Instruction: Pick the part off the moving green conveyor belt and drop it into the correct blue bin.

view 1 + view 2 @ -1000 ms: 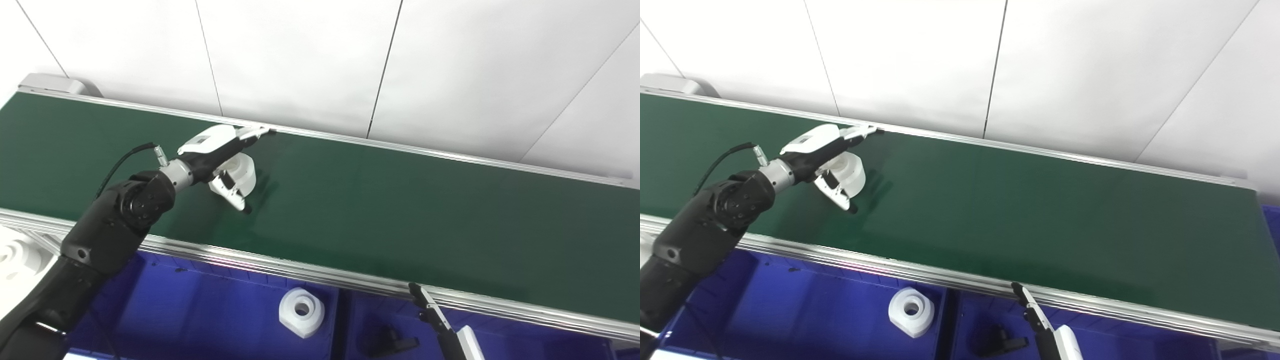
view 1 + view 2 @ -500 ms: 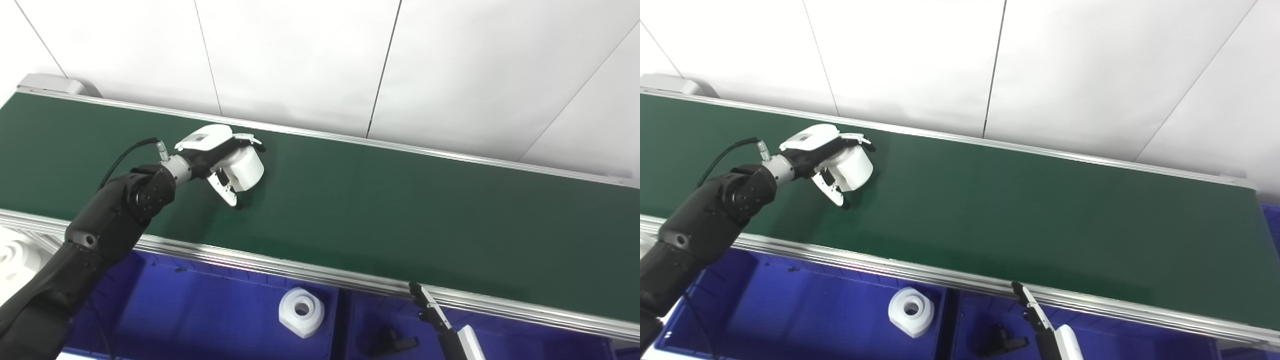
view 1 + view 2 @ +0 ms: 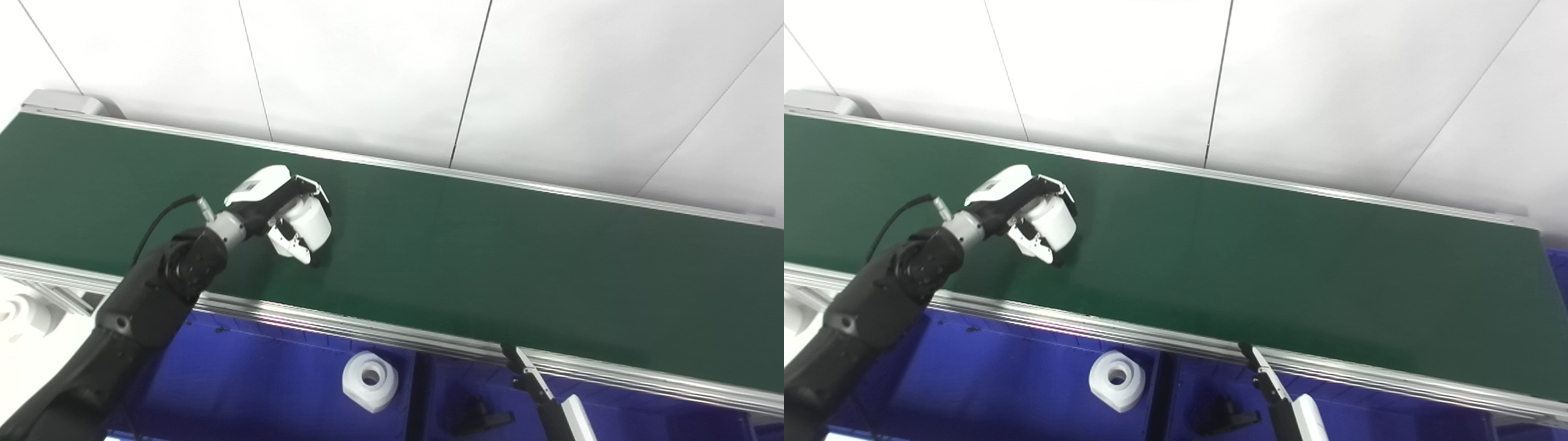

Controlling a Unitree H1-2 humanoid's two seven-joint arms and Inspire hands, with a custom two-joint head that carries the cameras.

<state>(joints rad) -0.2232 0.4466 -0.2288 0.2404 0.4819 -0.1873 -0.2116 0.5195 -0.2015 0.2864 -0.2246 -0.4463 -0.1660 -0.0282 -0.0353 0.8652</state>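
the white part (image 3: 308,224), a short cylinder, sits over the left stretch of the green belt (image 3: 490,245), wrapped in the left hand (image 3: 283,211). the fingers (image 3: 311,186) curl over its top and far side, the thumb (image 3: 293,251) presses in from the near side, so the hand is clamped on the part. whether the part touches the belt or is lifted just off it cannot be told.

the left eye view alone shows white moulded pieces (image 3: 21,313) at the far left edge, below the belt's near rail; the right eye view catches only a sliver of them, but shows a strip of blue at the far right past the belt's end.

below the rail lies the blue bin (image 3: 257,373), with a white hex part (image 3: 369,381) with a round hole resting on its floor. a divider separates it from the next bin (image 3: 1353,398), where a small black piece (image 3: 1226,416) lies.

the right hand (image 3: 539,395) shows only as a dark fingertip and a white edge near the rail, at the bottom edge; i cannot tell whether it is spread or closed.
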